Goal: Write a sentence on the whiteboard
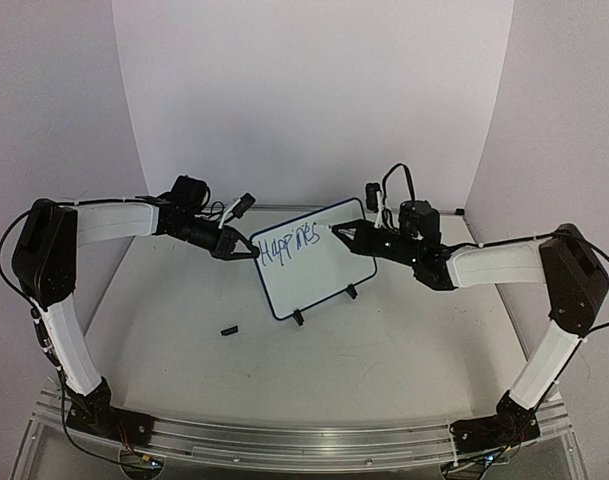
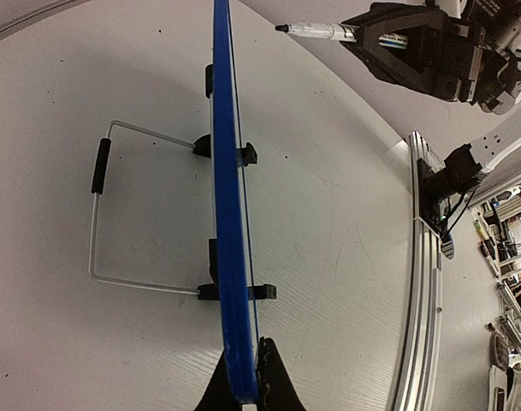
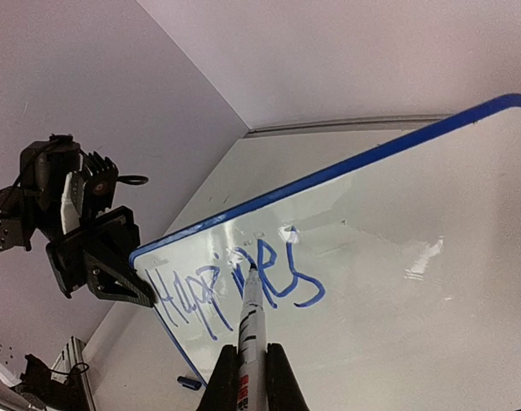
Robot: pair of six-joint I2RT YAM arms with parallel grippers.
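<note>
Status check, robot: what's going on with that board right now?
Left hand shut on whiteboard edge. Right hand shut on marker, tip off board. Sentence reads "Happines". Nothing blocking.

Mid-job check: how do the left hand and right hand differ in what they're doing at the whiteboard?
Grip: the left hand is clamped on the whiteboard rim; the right hand is clamped on the marker.
Place: the left hand sits at the board's edge, in line with it; the right hand faces its writing side, marker tip at the sentence.
Shared: both are black and shut on something.
</note>
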